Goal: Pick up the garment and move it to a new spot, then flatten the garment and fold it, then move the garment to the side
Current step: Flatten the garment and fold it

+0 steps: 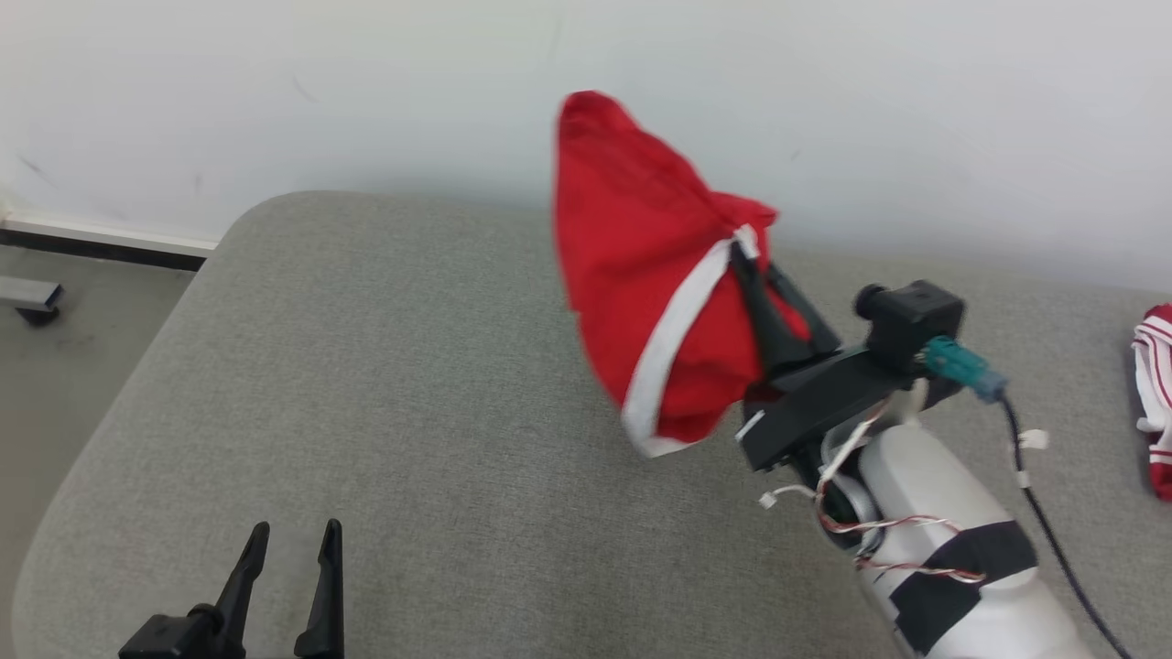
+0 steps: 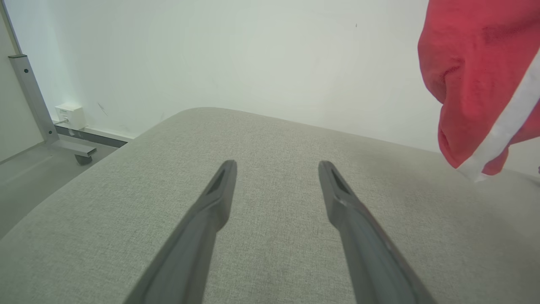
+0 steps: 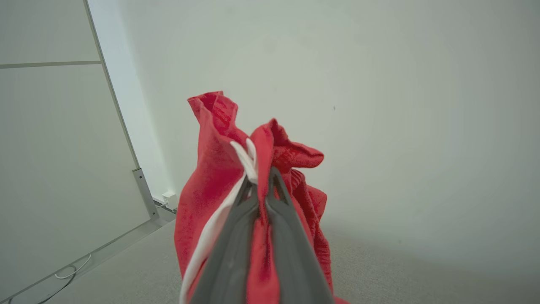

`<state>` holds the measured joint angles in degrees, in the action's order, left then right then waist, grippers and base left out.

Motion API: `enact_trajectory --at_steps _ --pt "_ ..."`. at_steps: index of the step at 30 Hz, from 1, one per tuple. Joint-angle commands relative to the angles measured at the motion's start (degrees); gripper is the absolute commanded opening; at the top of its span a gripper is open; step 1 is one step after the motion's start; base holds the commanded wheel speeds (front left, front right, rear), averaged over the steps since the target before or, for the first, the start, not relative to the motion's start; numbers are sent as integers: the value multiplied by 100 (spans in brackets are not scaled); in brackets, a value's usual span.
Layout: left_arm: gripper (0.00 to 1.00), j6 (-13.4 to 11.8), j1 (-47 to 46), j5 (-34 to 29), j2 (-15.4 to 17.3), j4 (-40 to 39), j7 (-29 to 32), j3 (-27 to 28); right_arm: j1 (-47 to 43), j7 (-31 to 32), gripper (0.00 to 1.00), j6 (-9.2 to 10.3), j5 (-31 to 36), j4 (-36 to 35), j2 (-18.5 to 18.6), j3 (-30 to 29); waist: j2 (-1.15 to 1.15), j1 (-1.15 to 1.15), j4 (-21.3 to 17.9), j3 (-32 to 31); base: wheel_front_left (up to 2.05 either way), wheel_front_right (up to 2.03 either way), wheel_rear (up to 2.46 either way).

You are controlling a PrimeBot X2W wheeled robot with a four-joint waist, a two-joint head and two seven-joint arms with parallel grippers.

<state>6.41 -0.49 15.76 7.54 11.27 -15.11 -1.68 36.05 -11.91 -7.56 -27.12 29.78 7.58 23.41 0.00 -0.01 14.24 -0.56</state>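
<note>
Your garment [image 1: 655, 265], red with a white trim band, hangs bunched in the air above the grey padded surface [image 1: 412, 366]. Your right gripper [image 1: 743, 256] is clamped on it; the right wrist view shows the fingers pressed together on the trim at a gathered fold. Your left gripper [image 1: 296, 531] stands fingers apart, holding nothing, low over the surface and well apart from the garment. The head view adds a red-and-white striped cloth [image 1: 1155, 394] at the surface's right edge.
</note>
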Motion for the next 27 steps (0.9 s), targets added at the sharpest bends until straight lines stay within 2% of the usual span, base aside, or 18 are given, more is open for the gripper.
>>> enact_trajectory --at_steps 1,7,15,16,17,21,27 --pt "100 -2 40 -47 14 9 -3 -4 -10 8 0 17 -35 94 -43 107 0 1 76 -32 0 0 0" --pt "100 -28 106 -37 -52 26 -3 -23 -406 -135 0 17 -435 692 -242 328 0 1 111 2 0 0 0" --pt "100 -24 53 -22 -95 39 -3 -37 -907 -292 1 17 -569 1512 -232 322 0 1 -18 114 0 0 0" --pt "100 -22 42 -27 -92 40 -3 -37 -932 -304 82 17 -548 1556 -210 270 0 1 -51 122 0 0 0" --pt "100 -21 34 -25 -88 35 -3 -27 -971 -321 100 17 -548 1573 -202 221 0 1 -88 125 0 0 0" --pt "100 -28 27 -62 -69 -5 -3 -3 -1144 -330 100 17 -397 1229 -41 -165 0 1 -261 116 0 0 0" --pt "100 -67 77 -117 -76 -92 -3 52 -1832 -329 100 17 16 195 135 -854 0 1 -482 12 0 0 0"
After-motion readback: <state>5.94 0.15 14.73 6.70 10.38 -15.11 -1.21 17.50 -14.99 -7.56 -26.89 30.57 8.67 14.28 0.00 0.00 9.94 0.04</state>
